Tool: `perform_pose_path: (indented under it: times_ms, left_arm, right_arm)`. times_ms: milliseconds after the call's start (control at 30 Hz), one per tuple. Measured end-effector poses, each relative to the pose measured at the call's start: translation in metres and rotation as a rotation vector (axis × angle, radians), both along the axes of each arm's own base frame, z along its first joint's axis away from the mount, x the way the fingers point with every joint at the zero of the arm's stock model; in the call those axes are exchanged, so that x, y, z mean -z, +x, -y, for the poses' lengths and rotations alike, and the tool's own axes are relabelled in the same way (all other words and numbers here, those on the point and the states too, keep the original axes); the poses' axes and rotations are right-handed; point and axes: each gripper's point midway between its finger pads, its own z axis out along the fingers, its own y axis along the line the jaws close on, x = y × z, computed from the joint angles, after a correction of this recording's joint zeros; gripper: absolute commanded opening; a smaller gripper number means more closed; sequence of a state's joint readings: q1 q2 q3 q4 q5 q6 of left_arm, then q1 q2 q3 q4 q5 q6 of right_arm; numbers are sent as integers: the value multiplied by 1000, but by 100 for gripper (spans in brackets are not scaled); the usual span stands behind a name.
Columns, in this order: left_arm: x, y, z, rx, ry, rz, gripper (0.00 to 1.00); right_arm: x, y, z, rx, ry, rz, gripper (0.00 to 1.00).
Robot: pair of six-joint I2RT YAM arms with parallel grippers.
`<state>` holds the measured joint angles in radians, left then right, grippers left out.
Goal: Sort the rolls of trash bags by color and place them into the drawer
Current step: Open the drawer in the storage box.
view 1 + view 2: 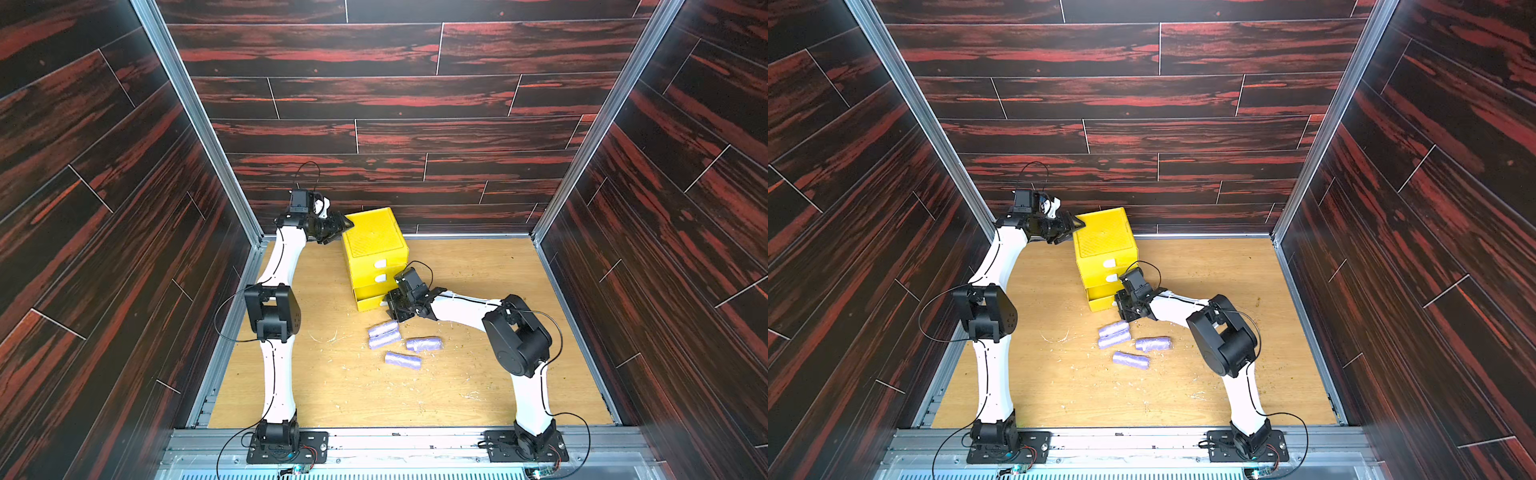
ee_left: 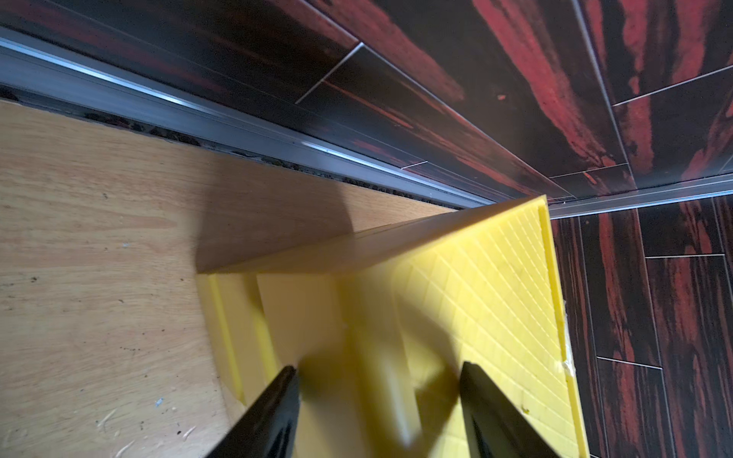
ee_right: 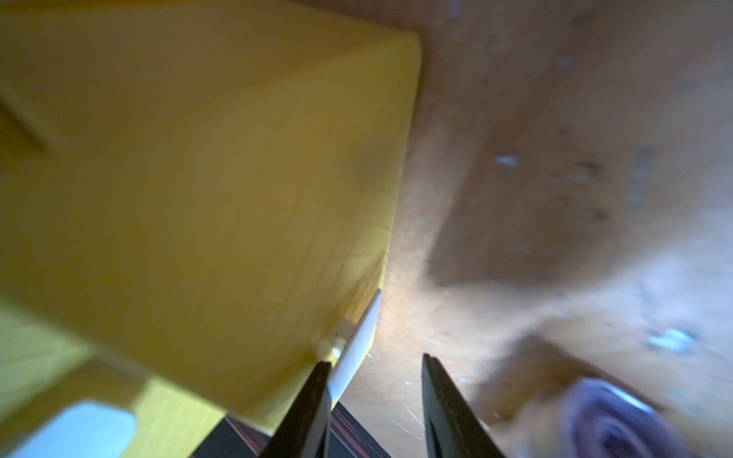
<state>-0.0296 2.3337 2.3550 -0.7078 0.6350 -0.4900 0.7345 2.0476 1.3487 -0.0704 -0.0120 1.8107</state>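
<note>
The yellow drawer point(image 1: 372, 241) point(image 1: 1102, 239) stands at the back of the table, its lowest tray point(image 1: 368, 302) pulled out a little. Several lavender rolls of trash bags point(image 1: 383, 329) point(image 1: 424, 344) point(image 1: 402, 360) lie on the wood in front of it. My right gripper point(image 1: 390, 306) point(image 3: 376, 361) is at the lowest tray's front. It is open, with the white tab point(image 3: 359, 341) lying against one finger and a gap to the other. My left gripper point(image 1: 347, 227) point(image 2: 380, 380) is open and straddles the chest's point(image 2: 476, 277) upper back-left edge. One roll point(image 3: 611, 420) shows blurred in the right wrist view.
The upper two trays, with white tabs point(image 1: 380, 263) point(image 1: 380, 279), look pushed in. Dark wood-pattern walls with metal rails point(image 1: 232, 199) close in the back and sides. Bare wooden table point(image 1: 332, 386) lies in front of the rolls, scattered with small white shavings.
</note>
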Motion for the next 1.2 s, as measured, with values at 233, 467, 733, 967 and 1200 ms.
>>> perform_pose_path:
  times_ms: [233, 467, 733, 967, 1200]
  left_arm:
    - [0, -3, 7, 18, -8, -5, 67]
    - [0, -3, 9, 21, -10, -7, 67]
    - [0, -3, 9, 21, -10, -7, 67]
    - [1, -4, 9, 22, -10, -8, 67]
    - [1, -4, 9, 22, -11, -8, 67]
  right_arm:
    - [1, -23, 12, -25, -18, -14, 40]
    - [2, -42, 18, -45, -32, -26, 40]
    - [3, -60, 20, -68, -43, -36, 40]
    - [4, -67, 19, -78, -46, -38, 40]
    - [3, -71, 20, -82, -53, -35, 40]
